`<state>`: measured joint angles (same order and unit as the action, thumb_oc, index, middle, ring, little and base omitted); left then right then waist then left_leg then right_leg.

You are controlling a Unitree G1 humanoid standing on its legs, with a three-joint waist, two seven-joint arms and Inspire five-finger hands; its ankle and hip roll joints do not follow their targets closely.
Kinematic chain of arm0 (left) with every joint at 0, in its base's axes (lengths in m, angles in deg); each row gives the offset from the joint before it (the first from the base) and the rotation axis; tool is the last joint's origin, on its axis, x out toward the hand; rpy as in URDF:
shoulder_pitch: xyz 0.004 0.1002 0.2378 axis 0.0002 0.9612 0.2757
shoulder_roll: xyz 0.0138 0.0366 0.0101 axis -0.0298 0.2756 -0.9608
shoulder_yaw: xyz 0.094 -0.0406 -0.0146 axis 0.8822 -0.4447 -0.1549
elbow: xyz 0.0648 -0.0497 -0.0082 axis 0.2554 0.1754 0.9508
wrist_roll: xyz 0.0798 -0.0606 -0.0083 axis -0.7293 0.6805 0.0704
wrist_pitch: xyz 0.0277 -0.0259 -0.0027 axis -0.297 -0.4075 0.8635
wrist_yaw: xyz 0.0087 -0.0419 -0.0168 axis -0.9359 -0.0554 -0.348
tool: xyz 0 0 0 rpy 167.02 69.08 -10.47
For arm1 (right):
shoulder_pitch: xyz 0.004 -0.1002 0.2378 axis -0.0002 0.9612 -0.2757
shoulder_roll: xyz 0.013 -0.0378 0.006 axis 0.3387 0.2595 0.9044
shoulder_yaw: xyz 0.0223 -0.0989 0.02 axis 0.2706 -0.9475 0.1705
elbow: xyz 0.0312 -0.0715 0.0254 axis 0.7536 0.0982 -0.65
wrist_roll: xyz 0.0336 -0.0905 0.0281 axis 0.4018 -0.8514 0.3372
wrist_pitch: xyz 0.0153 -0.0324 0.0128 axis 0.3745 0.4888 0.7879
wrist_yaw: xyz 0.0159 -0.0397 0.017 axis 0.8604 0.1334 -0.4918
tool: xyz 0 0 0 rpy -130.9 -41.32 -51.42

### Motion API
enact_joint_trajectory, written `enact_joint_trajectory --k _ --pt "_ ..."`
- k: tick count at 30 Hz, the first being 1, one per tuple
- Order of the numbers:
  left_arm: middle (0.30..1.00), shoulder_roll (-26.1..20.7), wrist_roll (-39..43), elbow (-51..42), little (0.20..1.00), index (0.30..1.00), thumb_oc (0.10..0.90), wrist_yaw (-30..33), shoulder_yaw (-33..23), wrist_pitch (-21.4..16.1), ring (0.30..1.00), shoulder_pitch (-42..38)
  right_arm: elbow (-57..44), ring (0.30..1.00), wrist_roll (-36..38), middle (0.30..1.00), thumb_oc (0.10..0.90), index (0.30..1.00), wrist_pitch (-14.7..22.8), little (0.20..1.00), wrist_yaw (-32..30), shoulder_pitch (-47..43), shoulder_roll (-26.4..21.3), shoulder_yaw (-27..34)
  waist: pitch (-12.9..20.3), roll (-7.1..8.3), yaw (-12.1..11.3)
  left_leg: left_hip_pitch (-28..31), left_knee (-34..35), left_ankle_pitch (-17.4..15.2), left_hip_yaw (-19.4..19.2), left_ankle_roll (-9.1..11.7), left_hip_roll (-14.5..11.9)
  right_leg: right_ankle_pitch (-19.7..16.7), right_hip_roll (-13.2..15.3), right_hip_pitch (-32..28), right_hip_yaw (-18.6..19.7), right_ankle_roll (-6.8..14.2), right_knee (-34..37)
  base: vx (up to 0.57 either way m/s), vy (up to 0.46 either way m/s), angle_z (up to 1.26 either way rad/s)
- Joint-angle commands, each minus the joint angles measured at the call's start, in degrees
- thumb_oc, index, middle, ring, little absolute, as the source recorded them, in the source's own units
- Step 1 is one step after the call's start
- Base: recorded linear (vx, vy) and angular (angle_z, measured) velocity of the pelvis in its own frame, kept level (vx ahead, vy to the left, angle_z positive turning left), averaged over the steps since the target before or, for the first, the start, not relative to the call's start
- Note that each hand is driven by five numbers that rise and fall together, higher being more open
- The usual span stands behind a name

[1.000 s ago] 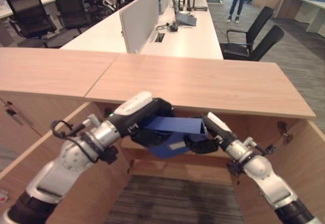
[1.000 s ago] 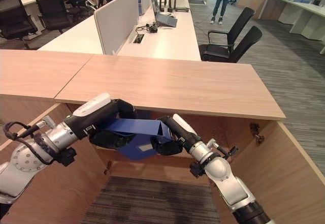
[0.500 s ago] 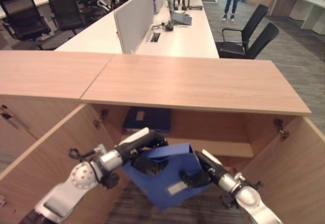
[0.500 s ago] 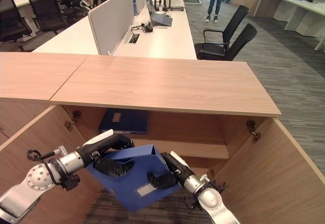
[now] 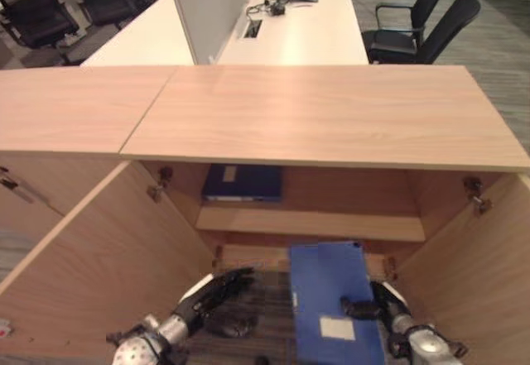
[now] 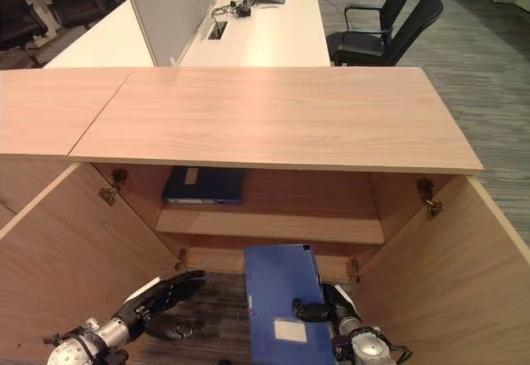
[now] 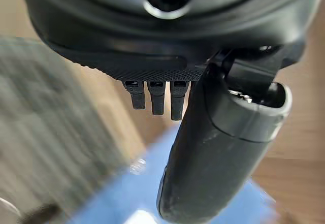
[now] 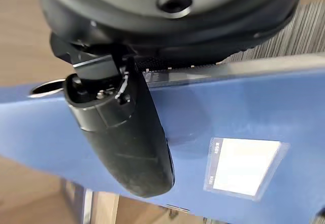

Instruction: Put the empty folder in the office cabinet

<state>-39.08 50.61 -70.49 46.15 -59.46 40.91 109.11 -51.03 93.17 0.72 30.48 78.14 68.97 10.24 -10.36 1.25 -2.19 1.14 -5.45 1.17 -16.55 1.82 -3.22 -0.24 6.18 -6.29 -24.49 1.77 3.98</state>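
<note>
A blue folder (image 5: pixel 330 295) with a white label hangs low in front of the open office cabinet (image 5: pixel 331 117), its long side pointing into the lower compartment. My right hand (image 5: pixel 377 305) grips its right edge, with the thumb (image 8: pixel 122 132) pressed on the labelled face (image 8: pixel 244 112). The fingers are hidden under the folder. My left hand (image 5: pixel 211 292) is open to the folder's left, over the carpet and apart from it. In the left wrist view its thumb (image 7: pixel 218 148) stands straight, with the blue folder (image 7: pixel 122 198) beyond.
A second dark blue folder (image 5: pixel 243 181) lies on the cabinet's upper shelf (image 5: pixel 331 224), at its left. Both cabinet doors stand open, the left door (image 5: pixel 91 249) and the right door (image 5: pixel 493 274). Desks and black chairs (image 5: pixel 422 26) stand behind the cabinet.
The camera has tilted down. Both hands have dropped low. My left hand has let go of the folder and moved left; the folder now points lengthwise into the cabinet, held by the right hand alone.
</note>
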Motion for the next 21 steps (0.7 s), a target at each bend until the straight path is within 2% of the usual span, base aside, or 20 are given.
enact_joint_trajectory --k 1,2,3,6,8,11,14,15,17,20,21 --pt "0.9 -0.5 -2.6 -4.0 0.9 0.9 0.8 2.7 -2.2 -1.4 0.9 -3.2 -4.6 0.3 4.1 0.3 0.4 0.3 2.0 0.3 -1.0 -4.2 -1.8 2.7 2.3 0.01 0.0 -5.0 1.1 1.7 2.8 4.3 -4.1 4.9 0.1 0.0 -2.4 0.5 -3.6 0.07 -0.005 0.11" --pt "0.9 -0.5 -2.6 -4.0 0.9 0.9 0.8 2.7 -2.2 -1.4 0.9 -3.2 -4.6 0.3 4.1 0.3 0.4 0.3 1.9 0.3 -1.0 -4.2 -1.8 2.7 2.3 0.02 0.0 -5.0 1.1 1.7 2.8 4.2 -4.1 4.9 0.1 0.0 -2.4 0.5 -3.6 0.11 0.024 0.15" --pt "0.9 0.4 -4.0 -3.0 0.9 0.9 0.8 2.7 -2.8 -1.0 0.9 -2.5 -4.6 0.3 4.7 0.3 0.4 0.3 1.4 0.3 -0.7 -3.5 -1.8 3.4 2.6 0.01 -0.5 -7.5 3.2 4.0 3.3 4.6 -3.3 4.9 -0.1 -1.0 -2.4 0.6 -2.6 0.11 0.044 0.05" --pt "0.9 1.5 -4.9 -1.0 0.9 0.9 0.8 3.5 -2.9 -0.7 0.9 -2.3 -4.3 0.3 6.8 0.3 0.4 0.3 1.1 0.3 -1.0 -3.5 -1.0 3.8 2.5 -0.89 -1.3 -9.8 7.8 8.1 4.5 5.8 -2.1 5.2 -0.8 -2.3 -1.5 0.7 -1.9 0.13 0.086 0.02" --pt "0.9 1.8 -5.2 0.2 0.9 0.9 0.8 3.9 -2.3 -0.7 0.9 -2.5 -4.2 0.3 7.9 0.3 0.4 0.3 1.0 0.3 -1.2 -3.6 -0.6 3.8 2.3 -1.16 -1.4 -10.0 9.2 9.2 4.1 6.1 -2.0 5.3 -1.1 -2.7 -1.0 0.7 -1.8 0.1 0.089 -0.16" --pt "0.9 3.7 -5.6 6.3 0.9 0.9 0.8 4.7 0.0 0.1 0.9 -2.2 -4.5 0.3 14.2 0.3 0.4 0.3 1.1 0.3 -1.5 -3.0 2.1 4.3 3.9 -2.13 -1.3 -8.7 10.5 7.8 2.0 5.0 -2.1 5.5 -1.5 -4.8 0.4 1.3 -0.4 0.22 0.178 -0.45" --pt "0.9 5.5 -5.2 16.3 0.9 0.9 0.8 6.8 2.6 0.2 0.9 -3.6 -6.9 0.3 21.0 0.3 0.4 0.3 2.5 0.3 -0.9 -3.2 4.1 4.1 4.9 -2.12 -1.0 -7.7 10.5 6.6 0.6 3.8 -1.3 5.4 -0.3 -5.0 1.3 2.3 0.5 0.18 0.19 -0.61" --pt "0.9 5.5 -5.2 16.4 0.9 0.9 0.8 6.8 2.7 0.1 0.9 -3.7 -6.9 0.3 21.0 0.3 0.4 0.3 2.5 0.3 -0.9 -3.2 4.1 4.1 4.9 -2.12 -1.0 -7.7 10.5 6.6 0.5 3.8 -1.3 5.4 -0.3 -5.0 1.3 2.3 0.5 0.15 0.228 -0.29" --pt "0.9 6.8 -6.3 26.4 0.9 0.9 0.8 9.0 5.0 0.3 0.9 -5.7 -7.9 0.3 27.4 0.3 0.4 0.3 4.5 0.3 0.8 -5.3 4.9 3.1 5.5 -1.99 -0.8 -7.4 10.5 5.5 -0.2 2.5 -0.3 5.0 1.1 -4.0 2.7 3.3 0.4 0.15 0.265 -0.11" --pt "0.9 8.2 -10.8 40.8 0.9 0.9 0.8 11.8 6.8 0.2 0.9 -8.5 -9.5 0.3 27.1 0.3 0.4 0.3 5.4 0.3 2.3 -7.6 2.8 1.6 5.6 -1.6 -0.9 -7.3 10.5 4.3 -1.0 1.1 0.9 4.4 2.7 -2.8 3.8 4.7 0.1 0.1 0.199 -0.16" --pt "0.9 8.4 -10.8 41.3 0.9 0.9 0.8 11.9 6.9 -0.1 0.9 -8.9 -9.6 0.3 27.1 0.3 0.4 0.3 5.4 0.3 2.2 -7.6 2.7 1.6 5.6 -1.68 -1.0 -7.4 10.5 4.3 -1.1 1.0 0.9 4.4 2.7 -2.7 3.9 4.8 0.0 0.08 0.227 -0.19"
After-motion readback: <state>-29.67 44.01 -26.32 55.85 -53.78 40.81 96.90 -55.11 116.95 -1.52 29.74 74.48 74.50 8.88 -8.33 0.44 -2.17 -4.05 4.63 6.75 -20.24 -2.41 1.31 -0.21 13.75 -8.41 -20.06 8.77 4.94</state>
